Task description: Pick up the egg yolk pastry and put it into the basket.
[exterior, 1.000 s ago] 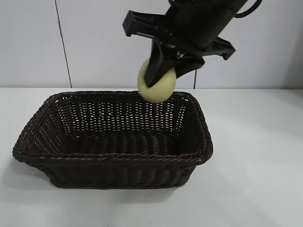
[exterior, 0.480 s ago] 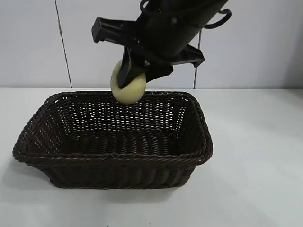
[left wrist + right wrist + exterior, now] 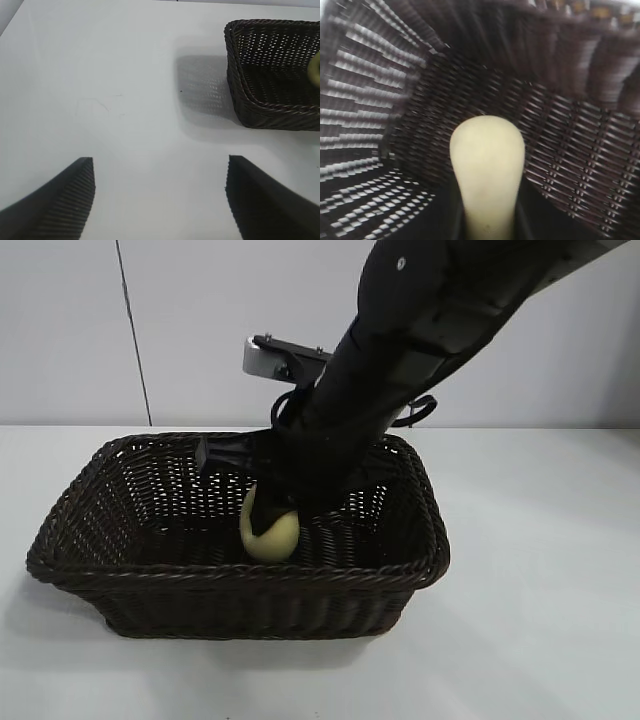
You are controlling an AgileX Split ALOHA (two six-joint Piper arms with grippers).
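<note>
The dark brown woven basket (image 3: 100, 570) stands at the middle left of the white table. Reaching down inside it, my right gripper (image 3: 272, 512) is shut on the pale yellow egg yolk pastry (image 3: 270, 532), which hangs low over the basket floor. In the right wrist view the pastry (image 3: 487, 170) sits edge-on between the dark jaws, with the wicker floor (image 3: 560, 145) close behind it. The left gripper (image 3: 160, 190) is open over bare table, away from the basket (image 3: 250, 100), with nothing between its fingers. A sliver of the pastry (image 3: 315, 72) shows inside the basket there.
The white table (image 3: 540, 590) stretches free to the right of the basket and in front of it. A pale wall (image 3: 70, 330) with a dark vertical seam stands behind.
The right arm has moved left and dropped, carrying the pastry from above the basket's far rim down into the basket. The left gripper has not changed.
</note>
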